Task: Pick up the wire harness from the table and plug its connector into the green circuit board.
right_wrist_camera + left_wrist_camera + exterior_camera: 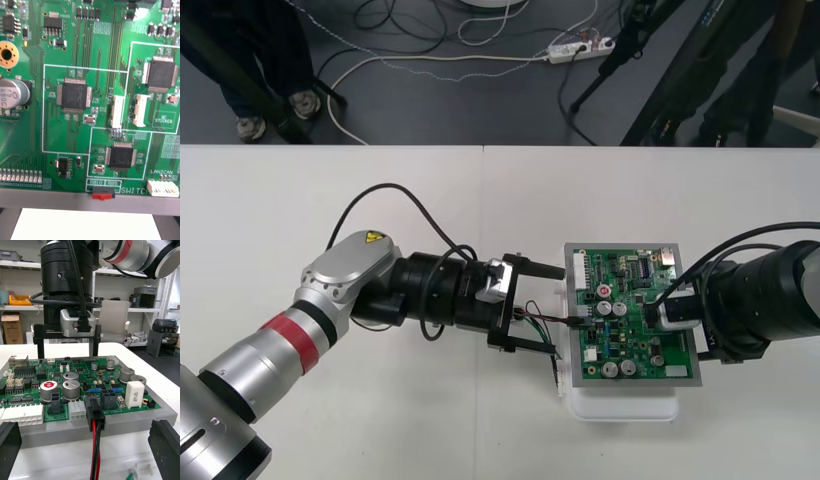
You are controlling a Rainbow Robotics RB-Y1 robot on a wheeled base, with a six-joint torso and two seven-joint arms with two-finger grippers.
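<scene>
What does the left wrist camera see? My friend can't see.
A black plug with red and black wires sits in the near edge of the green circuit board. The left gripper is open, one finger each side of it. The right gripper stands over the board's far side.

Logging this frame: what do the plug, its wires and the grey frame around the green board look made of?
Plug: probably moulded black plastic, matte, square-edged. Wires: smooth red and black insulation, likely plastic; the core is hidden. Grey frame around the green circuit board: flat matte grey, plastic or painted metal, cannot tell which.
</scene>
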